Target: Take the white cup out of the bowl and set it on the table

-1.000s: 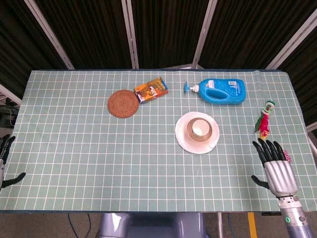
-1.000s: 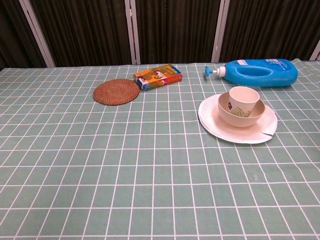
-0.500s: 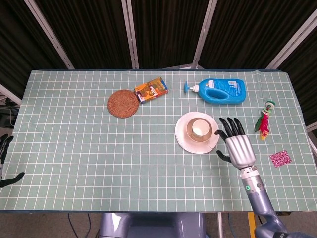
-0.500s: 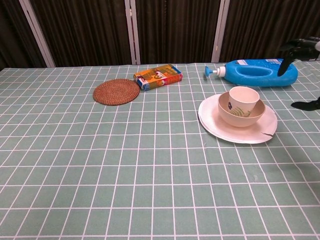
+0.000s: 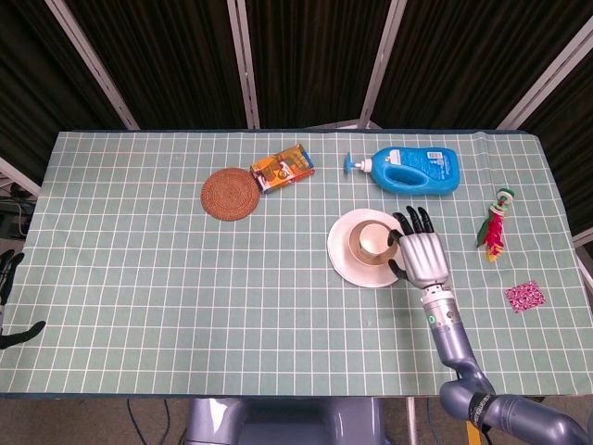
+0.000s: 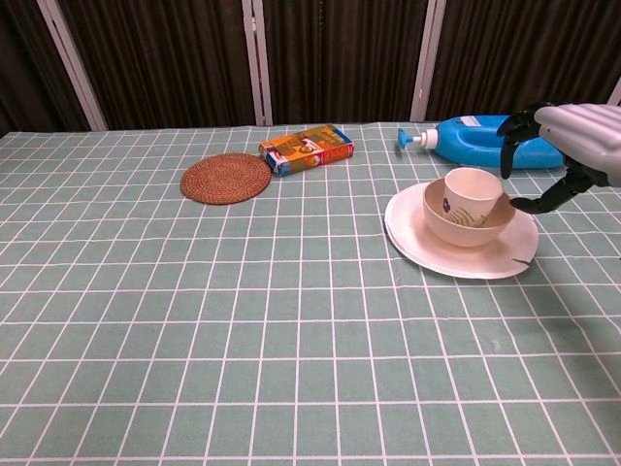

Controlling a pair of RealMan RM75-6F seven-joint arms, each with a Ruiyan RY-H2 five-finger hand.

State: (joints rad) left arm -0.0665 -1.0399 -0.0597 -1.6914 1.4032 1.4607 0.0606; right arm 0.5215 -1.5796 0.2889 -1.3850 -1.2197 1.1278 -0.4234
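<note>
The table (image 5: 139, 306) has a green cloth with white squares on it. At the near left edge, the left hand (image 5: 7, 278) peeks in. Only a few dark fingers show, spread apart, with nothing in them.

Near the right edge lies a small pink patterned square (image 5: 523, 297). Next to it, closer to the middle, the right hand (image 5: 422, 255) is above the table, just to the right of the white plate (image 5: 341, 264). Its fingers are spread out and hold nothing. In the chest view the thumb and fingers reach toward the cup but do not touch it.

On the plate sits a plain tan bowl (image 6: 468, 223). The white cup (image 6: 473, 189) stands upright inside the bowl.

A little farther, by the right edge, lies a red and green feathery toy (image 5: 492, 229).

Farther back on the left is a round brown woven coaster (image 5: 229, 193). An orange box (image 5: 283, 167) lies just beside it. To the right, a blue bottle (image 5: 413, 170) with a pump top lies on its side
</note>
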